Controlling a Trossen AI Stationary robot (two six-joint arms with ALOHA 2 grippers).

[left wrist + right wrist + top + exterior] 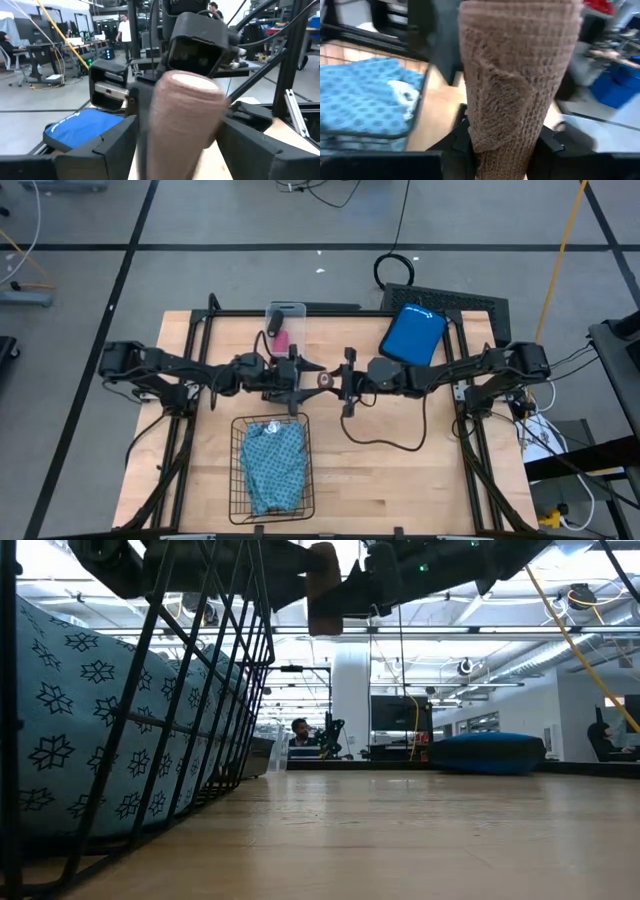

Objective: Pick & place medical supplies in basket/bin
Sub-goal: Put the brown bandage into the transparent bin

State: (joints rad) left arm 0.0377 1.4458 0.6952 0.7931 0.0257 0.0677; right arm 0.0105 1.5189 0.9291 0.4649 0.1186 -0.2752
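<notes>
Brown roll held in mid-air between two claws, above the desk's centre.

Left of centre, the left claw point(300, 373) stands apart, its fingers either side of the brown roll point(324, 379); the right claw point(343, 381) is clamped on it. The roll is a tan cylinder of crinkled, mesh-textured wrap. Lower left, the basket point(236, 470) holds the folded teal patterned cloth point(275, 465).

Grey floor point(200, 220) crossed by dark tape lines; open workshop with desks point(45, 50) and bright ceiling lights point(480, 590).
</notes>
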